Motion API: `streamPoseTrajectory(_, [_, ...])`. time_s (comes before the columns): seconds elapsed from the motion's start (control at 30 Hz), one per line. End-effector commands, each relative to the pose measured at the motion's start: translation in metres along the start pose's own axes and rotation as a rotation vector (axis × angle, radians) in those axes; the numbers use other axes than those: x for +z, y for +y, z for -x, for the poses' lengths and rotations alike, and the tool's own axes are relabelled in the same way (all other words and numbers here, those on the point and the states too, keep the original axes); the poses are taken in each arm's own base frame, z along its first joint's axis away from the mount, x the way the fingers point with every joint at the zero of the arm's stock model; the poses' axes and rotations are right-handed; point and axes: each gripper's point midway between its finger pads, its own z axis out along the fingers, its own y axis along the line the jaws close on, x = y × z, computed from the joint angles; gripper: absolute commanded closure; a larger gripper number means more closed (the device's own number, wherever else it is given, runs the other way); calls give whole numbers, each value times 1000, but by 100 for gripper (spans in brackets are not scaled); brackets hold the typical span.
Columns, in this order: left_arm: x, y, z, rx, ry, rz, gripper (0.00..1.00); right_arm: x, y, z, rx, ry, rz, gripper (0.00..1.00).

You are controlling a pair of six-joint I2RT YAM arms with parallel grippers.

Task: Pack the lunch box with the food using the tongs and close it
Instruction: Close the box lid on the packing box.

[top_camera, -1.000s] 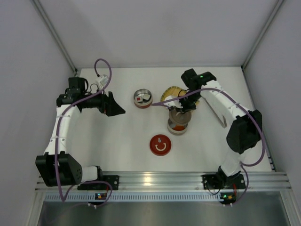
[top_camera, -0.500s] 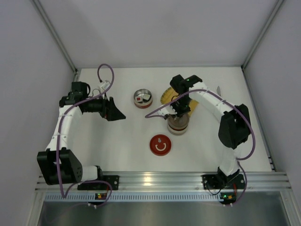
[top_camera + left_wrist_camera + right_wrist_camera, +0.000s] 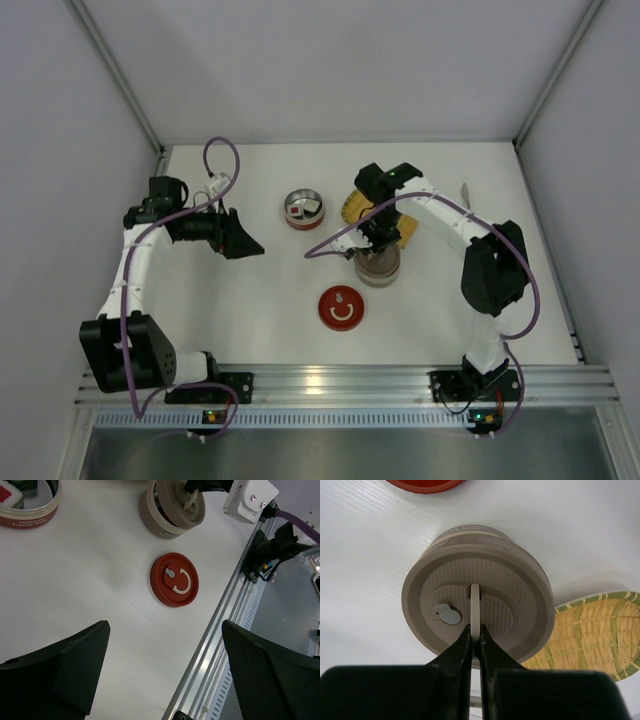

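The lunch box [image 3: 378,268] is a round beige container right of centre. My right gripper [image 3: 378,238] is shut on the loop handle [image 3: 475,602] of its beige lid [image 3: 485,612]. The lid sits tilted over the container's mouth [image 3: 172,510], so what is inside is hidden. Food, white blocks with red and dark marks [image 3: 302,209], lies in a round tin [image 3: 303,222] to the left. My left gripper [image 3: 238,236] hangs open and empty left of the tin. A slim silvery end of the tongs [image 3: 463,188] peeks out beyond the right arm.
A red lid [image 3: 341,306] [image 3: 174,580] lies flat in front of the lunch box. The yellow woven tray [image 3: 356,205] [image 3: 592,635] sits just behind it, partly under the right arm. The aluminium rail [image 3: 235,595] runs along the near table edge.
My right gripper has carried the beige lid a little left and down over the lunch box, covering the orange-red food seen earlier. The left arm has barely shifted.
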Motion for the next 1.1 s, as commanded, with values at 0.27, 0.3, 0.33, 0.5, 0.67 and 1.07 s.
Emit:
streamPoseTrajectory(0.27, [-2,-5,0,21,-24,-59,2,7,26,-1,3,35,125,100])
streamPoseTrajectory(0.3, [-2,-5,0,18,-23,-61,2,7,26,-2,3,39,127,100])
streamPoseTrajectory(0.33, [-2,-5,0,17,-23,-62,2,8,27,-2,5,41,130,100])
streamPoseTrajectory(0.5, [-2,-5,-1,13,-21,-68,2,8,25,-3,16,41,128,100])
streamPoseTrajectory(0.67, [-2,-6,-3,21,-19,-64,2,9,22,-1,18,37,122,100])
streamPoseTrajectory(1.07, [-4,-3,-4,11,-19,-62,2,16,18,2,42,32,113,100])
